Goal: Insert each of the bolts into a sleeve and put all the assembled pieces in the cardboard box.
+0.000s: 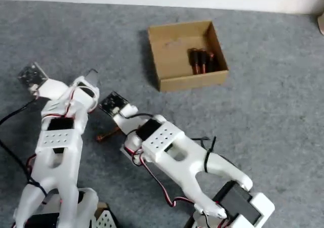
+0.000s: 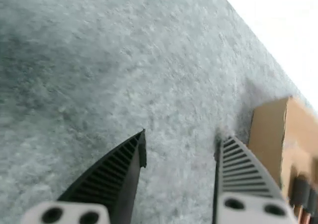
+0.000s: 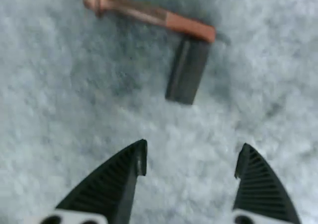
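**High view.** The cardboard box (image 1: 192, 80) stands on the grey worktop (image 1: 268, 122), beyond both arms. In its right half I see the assembled pieces (image 1: 202, 61), dark sleeves with reddish bolts, lying side by side. The left arm (image 1: 61, 132) points up the worktop, well to the left of the box. The right arm (image 1: 172, 149) slants in from the lower right. A loose bolt (image 1: 108, 135) lies on the worktop between the two arms, just beside the right arm's wrist.

**Left wrist view.** The left jaws are parted and I see nothing between them, just bare worktop (image 2: 99, 60). The cardboard box (image 2: 271, 134) stands off to one side past the jaw tips, apart from them. The dark ends of the assembled pieces (image 2: 303, 196) show inside it.

**Right wrist view.** The right jaws are spread wide and hold nothing. They hang over the worktop (image 3: 59, 110), short of the parts. Beyond the tips lies the copper-coloured bolt (image 3: 149, 15), flat on the worktop, with its head at one end and an orange section at the other. The dark sleeve (image 3: 188, 70) lies beside it, not on it. One end of the sleeve sits at the bolt's orange end and the body angles away. I cannot tell whether the two touch.
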